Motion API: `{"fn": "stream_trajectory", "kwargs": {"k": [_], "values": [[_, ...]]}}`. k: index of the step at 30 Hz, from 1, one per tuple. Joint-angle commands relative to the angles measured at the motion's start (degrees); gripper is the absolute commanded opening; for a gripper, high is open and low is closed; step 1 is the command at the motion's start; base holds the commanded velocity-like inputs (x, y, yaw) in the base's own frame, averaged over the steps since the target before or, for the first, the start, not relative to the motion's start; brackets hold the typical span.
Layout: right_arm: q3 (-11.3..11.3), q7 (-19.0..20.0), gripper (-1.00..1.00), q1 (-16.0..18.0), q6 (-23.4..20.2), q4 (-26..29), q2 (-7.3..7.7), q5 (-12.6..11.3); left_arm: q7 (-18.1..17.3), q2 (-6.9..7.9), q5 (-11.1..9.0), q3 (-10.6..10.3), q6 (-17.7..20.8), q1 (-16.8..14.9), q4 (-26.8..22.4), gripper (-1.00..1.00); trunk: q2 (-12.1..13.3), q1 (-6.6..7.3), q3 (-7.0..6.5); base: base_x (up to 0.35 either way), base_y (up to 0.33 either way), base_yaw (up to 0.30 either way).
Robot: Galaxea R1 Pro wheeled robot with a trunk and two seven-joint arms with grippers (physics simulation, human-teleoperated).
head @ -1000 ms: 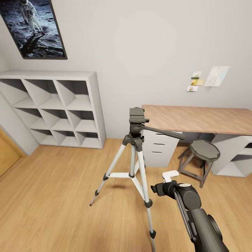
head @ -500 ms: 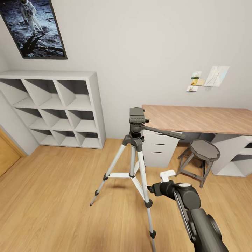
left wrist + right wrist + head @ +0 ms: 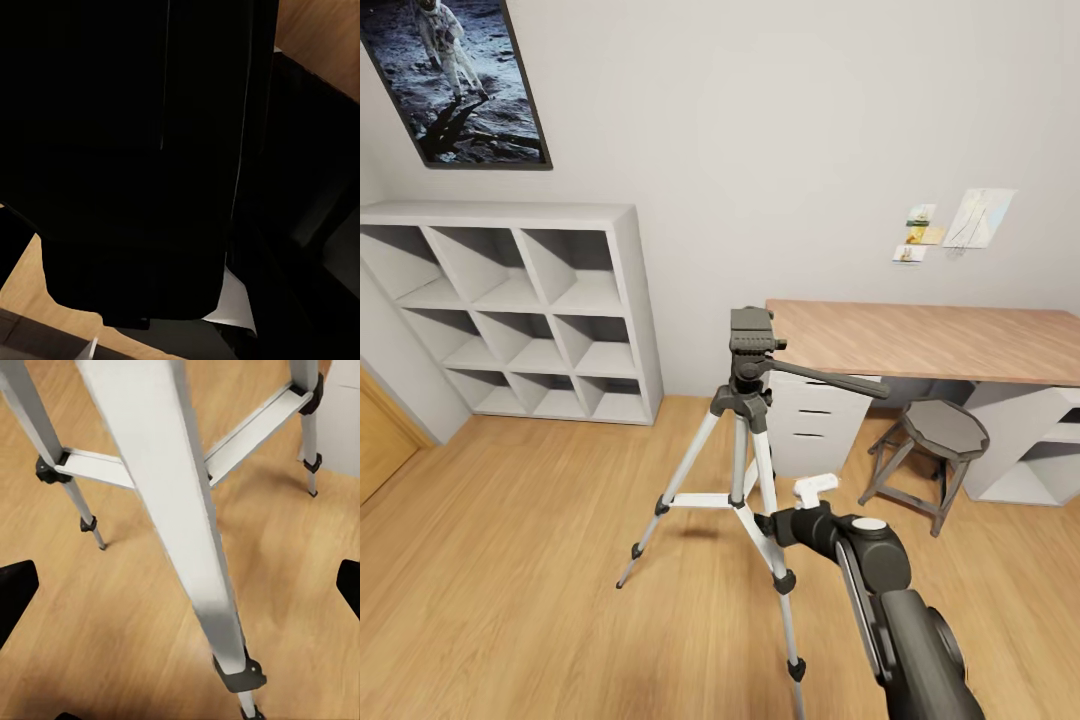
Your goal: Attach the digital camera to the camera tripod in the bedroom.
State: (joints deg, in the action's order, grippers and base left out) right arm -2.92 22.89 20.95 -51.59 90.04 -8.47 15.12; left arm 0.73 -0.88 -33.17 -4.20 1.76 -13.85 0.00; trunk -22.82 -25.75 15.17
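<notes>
Progress: the camera tripod [image 3: 745, 440] stood set up on the wood plank floor [image 3: 520, 560], its dark grey head bare; no camera sat on it, so the attaching looked entirely undone.
Digital camera: I could not find it in these views; fetching it appeared to be what was left.
Right end effector [image 3: 765, 523]: low beside the tripod's near leg, fingers spread wide with nothing between them, the leg running through the gap in the right wrist view.
Left end effector: the left wrist view was mostly black, so I cannot tell its state.
Tripod build: three silver-white metal legs with flat faces, black joints and feet, thin cross braces, and a long black handle jutting toward the desk [image 3: 930, 340].
Room: pale matte walls, a white cube shelf [image 3: 520, 310] with open square compartments, a smooth wood-topped desk, and a grey stool [image 3: 930, 445] with an angular seat.
Wall: an astronaut poster [image 3: 455, 75] and small paper notes [image 3: 950, 230].
</notes>
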Motion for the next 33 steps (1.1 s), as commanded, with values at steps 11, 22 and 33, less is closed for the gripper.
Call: {"fn": "stream_trajectory", "kwargs": {"k": [11,22,33], "values": [[-0.06,-1.08,1.00,3.75,0.91,-1.69,-1.53,0.68,0.01,0.00,-0.40,-0.41,0.18,-0.04,-0.01,-1.00,-0.10,-0.03,0.10,0.000,0.000,0.000],[-0.07,-1.42,1.00,7.18,5.11,-8.16,-1.53,0.37,0.01,0.00,-0.40,-0.43,0.18,-0.04,0.00,-1.00,-0.10,-0.03,0.10,0.000,0.000,0.000],[-0.07,-1.44,1.00,7.43,10.74,-11.05,-1.53,0.48,0.02,0.00,-0.40,-0.45,0.18,-0.04,0.00,-1.00,-0.10,-0.03,0.10,0.000,0.000,0.000]]}}
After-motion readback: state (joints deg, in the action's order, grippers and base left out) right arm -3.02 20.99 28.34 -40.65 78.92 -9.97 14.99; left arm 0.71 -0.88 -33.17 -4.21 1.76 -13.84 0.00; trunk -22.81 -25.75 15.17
